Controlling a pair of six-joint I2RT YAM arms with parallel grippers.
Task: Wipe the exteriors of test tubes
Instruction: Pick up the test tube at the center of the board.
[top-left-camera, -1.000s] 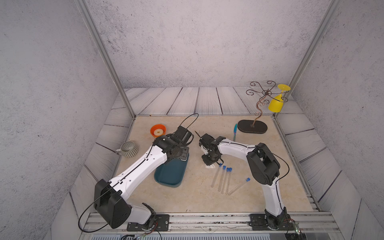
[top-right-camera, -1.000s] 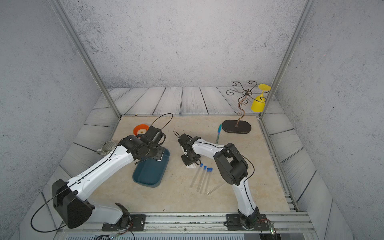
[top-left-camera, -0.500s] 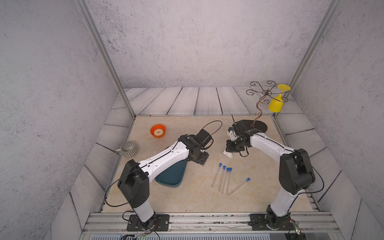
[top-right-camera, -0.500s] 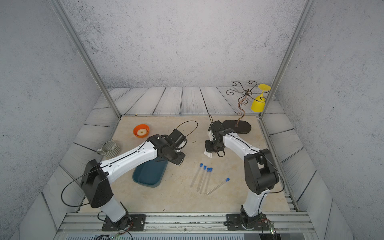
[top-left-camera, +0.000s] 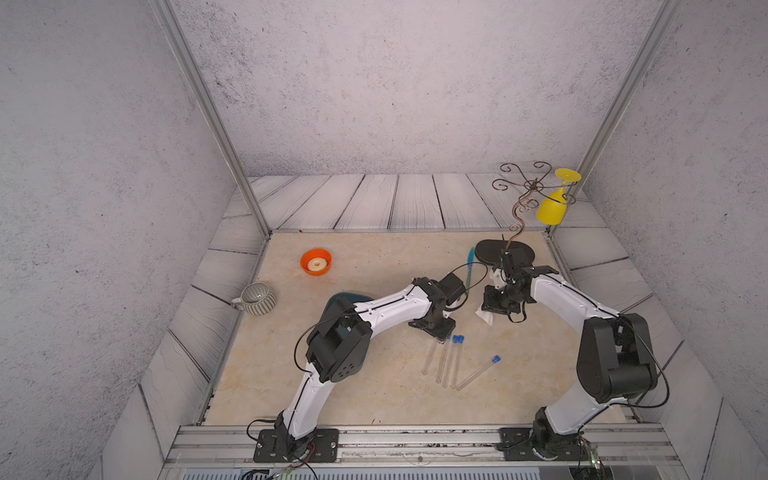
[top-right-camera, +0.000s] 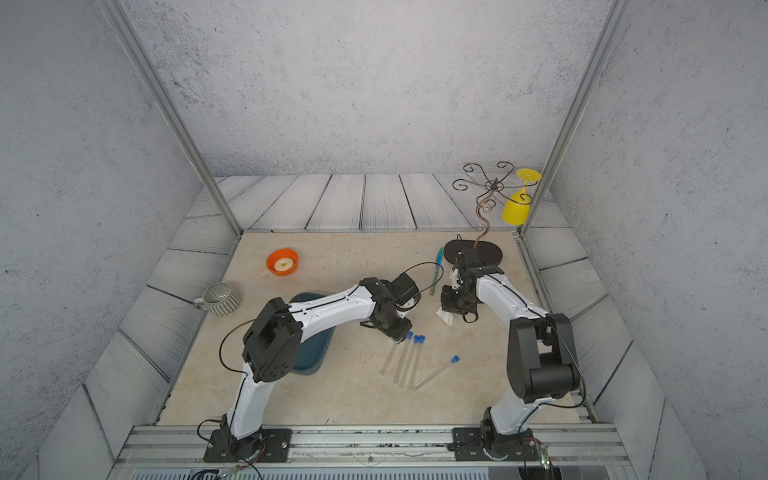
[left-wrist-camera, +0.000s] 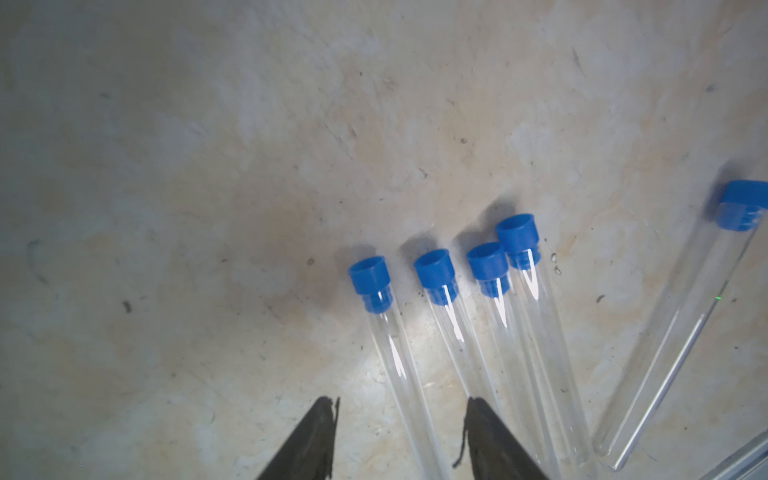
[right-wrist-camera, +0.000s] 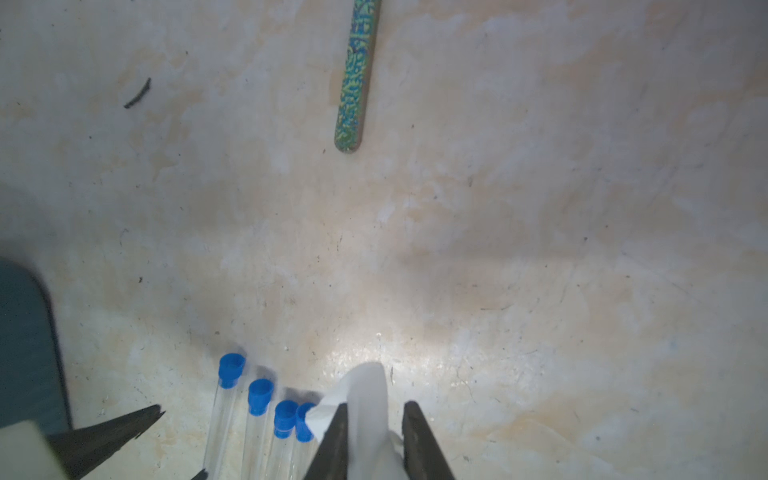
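Test tubes (top-left-camera: 455, 361), status?
— Five flat mid-table. L gripper (left-wrist-camera: 401, 409) has swung over from tray (top-right-camera: 316, 353), jaws apart astride outermost tube; R gripper (right-wrist-camera: 376, 405), clamped on tissue (right-wrist-camera: 365, 386), pulled back. Next pickup imminent, prob.
— Containers?
— Orange bowl (top-left-camera: 309, 255): pale ring (top-left-camera: 318, 263). Mug (top-left-camera: 266, 301): looks empty. Tray: mostly hidden by arm.

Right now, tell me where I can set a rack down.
Bare table lies at the back between the orange bowl and the teal utensil, and at the front between the test tubes and the rail. Crowded: the middle, where the left gripper, the tissue in the right gripper and the tubes meet.
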